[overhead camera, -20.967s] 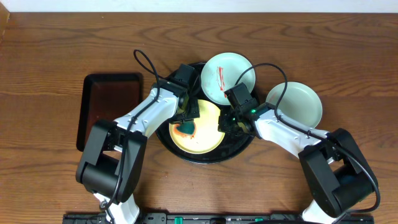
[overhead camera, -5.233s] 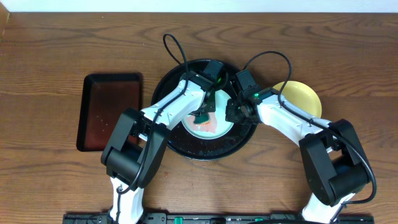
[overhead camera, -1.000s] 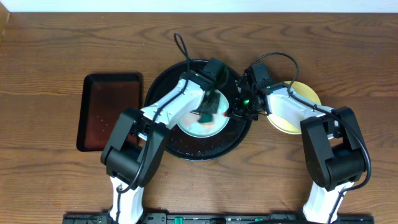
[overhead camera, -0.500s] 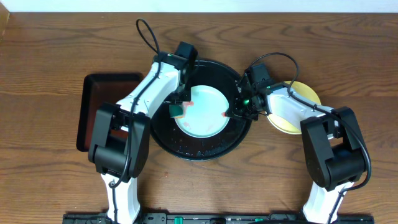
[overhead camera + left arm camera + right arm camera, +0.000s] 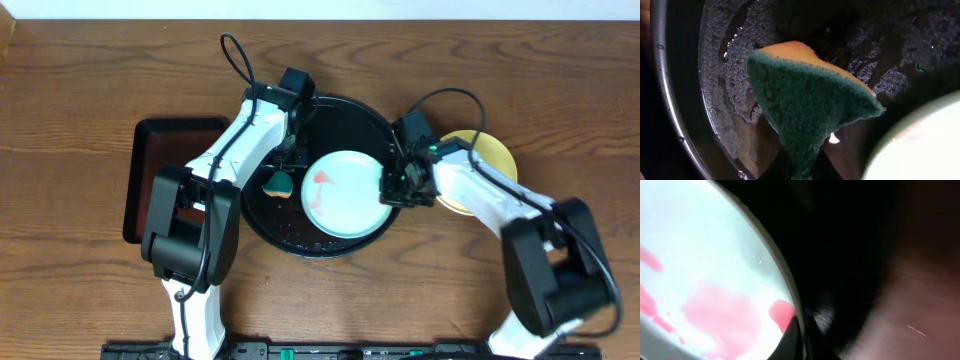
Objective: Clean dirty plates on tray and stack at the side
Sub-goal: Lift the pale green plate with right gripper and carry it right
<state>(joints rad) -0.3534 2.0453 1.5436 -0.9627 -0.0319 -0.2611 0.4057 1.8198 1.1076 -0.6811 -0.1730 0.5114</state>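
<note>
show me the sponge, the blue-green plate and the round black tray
sponge (image 5: 805, 105), left wrist view, green scrubbing face
blue-green plate (image 5: 347, 197), overhead view, its middle
round black tray (image 5: 335, 125), overhead view, bare floor by far rim

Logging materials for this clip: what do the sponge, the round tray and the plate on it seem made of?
The sponge: soft yellow foam with a coarse green fibrous scouring face, folded where pinched. The round tray: glossy black, plastic or coated metal, cannot tell; wet highlights. The blue-green plate: smooth, opaque, probably plastic; red smears sit on its surface.
</note>
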